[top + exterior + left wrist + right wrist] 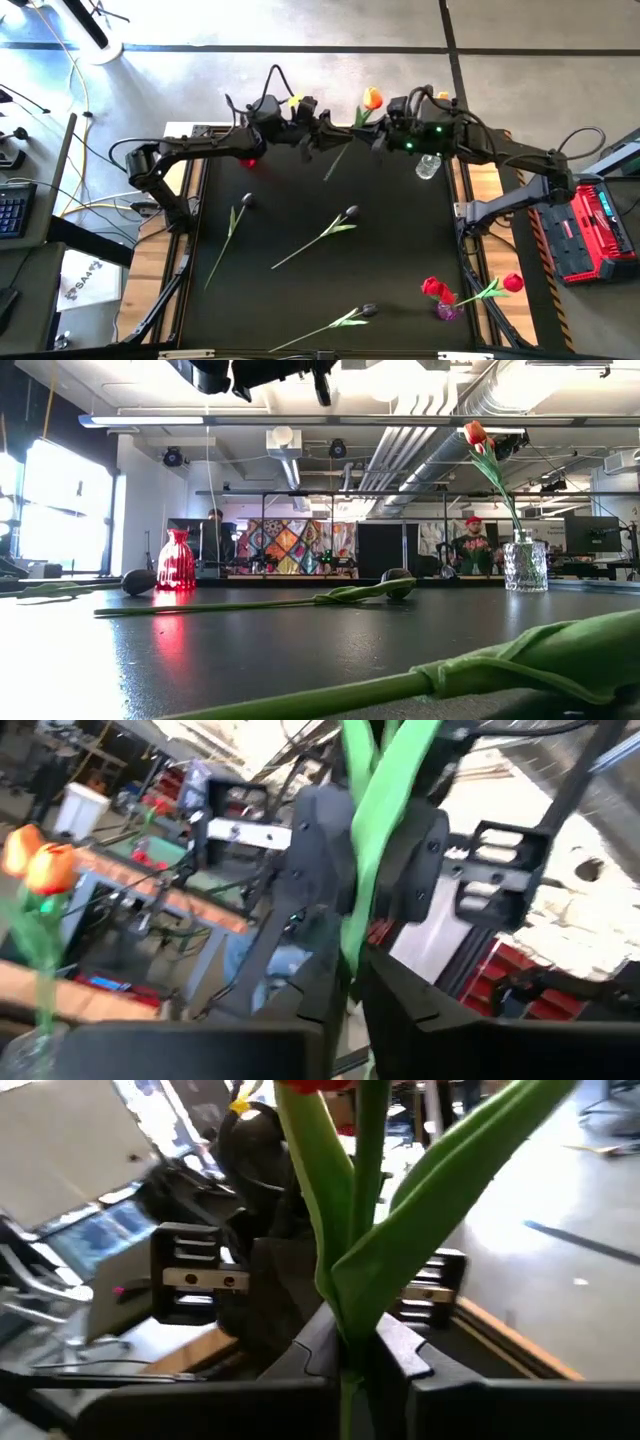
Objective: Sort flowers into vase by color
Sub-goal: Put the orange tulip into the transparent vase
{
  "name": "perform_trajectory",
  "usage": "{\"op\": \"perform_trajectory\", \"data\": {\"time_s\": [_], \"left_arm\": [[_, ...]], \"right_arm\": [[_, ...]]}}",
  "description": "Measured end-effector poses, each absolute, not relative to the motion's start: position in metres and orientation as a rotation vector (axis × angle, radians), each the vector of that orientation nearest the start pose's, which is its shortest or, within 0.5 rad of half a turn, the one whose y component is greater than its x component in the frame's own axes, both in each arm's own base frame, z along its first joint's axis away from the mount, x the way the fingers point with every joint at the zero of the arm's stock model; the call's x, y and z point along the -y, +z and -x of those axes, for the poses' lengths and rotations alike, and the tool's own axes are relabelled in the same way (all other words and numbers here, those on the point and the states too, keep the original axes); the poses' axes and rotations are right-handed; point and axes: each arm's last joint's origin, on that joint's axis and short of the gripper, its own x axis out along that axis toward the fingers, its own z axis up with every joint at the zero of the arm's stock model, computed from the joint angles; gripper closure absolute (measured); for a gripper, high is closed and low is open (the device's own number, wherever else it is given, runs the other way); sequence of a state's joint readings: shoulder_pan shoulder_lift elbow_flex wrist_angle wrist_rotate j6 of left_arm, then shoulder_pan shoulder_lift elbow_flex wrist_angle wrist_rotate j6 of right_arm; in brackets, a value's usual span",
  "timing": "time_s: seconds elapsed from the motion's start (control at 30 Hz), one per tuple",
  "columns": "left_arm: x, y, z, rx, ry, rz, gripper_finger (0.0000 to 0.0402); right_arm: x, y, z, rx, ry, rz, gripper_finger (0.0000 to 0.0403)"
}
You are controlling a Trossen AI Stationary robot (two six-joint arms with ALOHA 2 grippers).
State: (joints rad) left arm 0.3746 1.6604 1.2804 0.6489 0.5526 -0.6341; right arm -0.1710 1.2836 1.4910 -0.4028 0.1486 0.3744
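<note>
An orange tulip (371, 98) is held in the air over the table's far middle, its stem (335, 165) slanting down toward the near left. My left gripper (322, 137) and my right gripper (380, 136) meet there, both shut on it. Another orange tulip (478, 434) stands with its stem in a clear glass vase (525, 566). Black tulips (350, 213) (244, 201) (367, 311) lie flat on the table. Red tulips (432, 288) stick out of a purple vase (448, 311). My left gripper pinches the tulip's green stem (352, 945) between its two fingers, below the place where the right gripper has it. The fingers come about level from the table's left and lie across the stem. The stem's lower end hangs free, clear of the table. My right gripper pinches the stem just below the fork of its leaves (350, 1330), between its two fingers. The fingers come about level from the table's right, across the stem. The leaves and the head rise above the fingers, and the flower is lifted clear.
A red vase (177, 560) stands at the far left, under my left arm. The clear vase (428, 166) stands under my right arm. People show in the room beyond the table. A red case (587, 228) lies off the table's right edge.
</note>
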Motion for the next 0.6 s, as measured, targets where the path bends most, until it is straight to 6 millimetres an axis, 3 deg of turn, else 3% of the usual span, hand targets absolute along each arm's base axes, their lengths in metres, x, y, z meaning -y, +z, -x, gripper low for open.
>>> {"op": "perform_trajectory", "data": {"time_s": [0.3, 0.6], "left_arm": [[-0.137, 0.337, -0.361, 0.012, -0.163, 0.502, 0.0280], [-0.143, 0.314, -0.357, -0.188, -0.095, 0.445, 0.0270]], "right_arm": [[0.051, 0.440, -0.229, -0.285, -0.556, -0.366, 0.0400], [0.049, 0.420, -0.194, -0.539, -0.798, -0.381, 0.0402]]}}
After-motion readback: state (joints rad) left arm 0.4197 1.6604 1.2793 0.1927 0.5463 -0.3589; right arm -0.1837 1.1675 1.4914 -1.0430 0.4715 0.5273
